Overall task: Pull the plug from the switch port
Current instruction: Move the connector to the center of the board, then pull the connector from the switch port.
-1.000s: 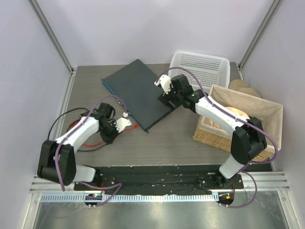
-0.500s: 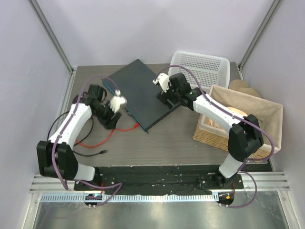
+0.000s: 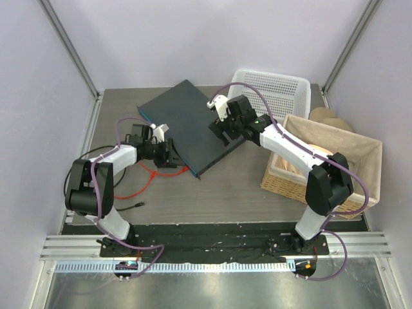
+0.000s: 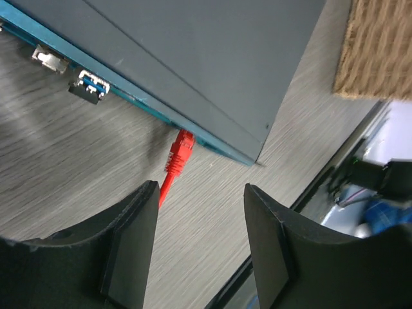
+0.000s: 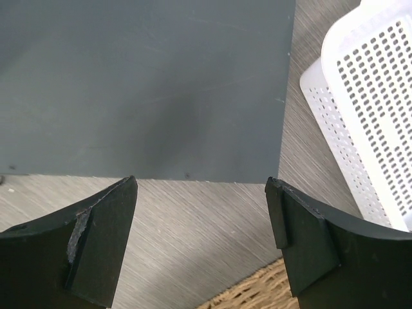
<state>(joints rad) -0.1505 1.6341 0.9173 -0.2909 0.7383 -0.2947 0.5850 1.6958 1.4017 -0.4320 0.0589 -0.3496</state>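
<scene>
The switch (image 3: pixel 183 122) is a flat dark slate-grey box lying askew on the table, its bluish front edge (image 4: pixel 138 96) facing my left arm. A red plug (image 4: pixel 182 148) sits in a port near the end of that edge, and its red cable (image 3: pixel 147 182) trails away over the table. My left gripper (image 4: pixel 201 188) is open with nothing between its fingers, a short way in front of the plug. In the top view the left gripper (image 3: pixel 168 154) is beside the front edge. My right gripper (image 5: pixel 203 183) hangs open and empty over the switch's right-hand edge (image 5: pixel 148 84).
A white perforated basket (image 3: pixel 273 90) stands behind the switch, and a wicker basket (image 3: pixel 335 161) stands to the right. A black cable (image 3: pixel 96 154) loops by the left arm, its loose end (image 3: pixel 138 206) near the table's front. Other small sockets (image 4: pixel 90 87) show along the front edge.
My left gripper has gone from shut to open. It swung up and left from the cable, then came back to the switch's front edge. The right arm has barely moved.
</scene>
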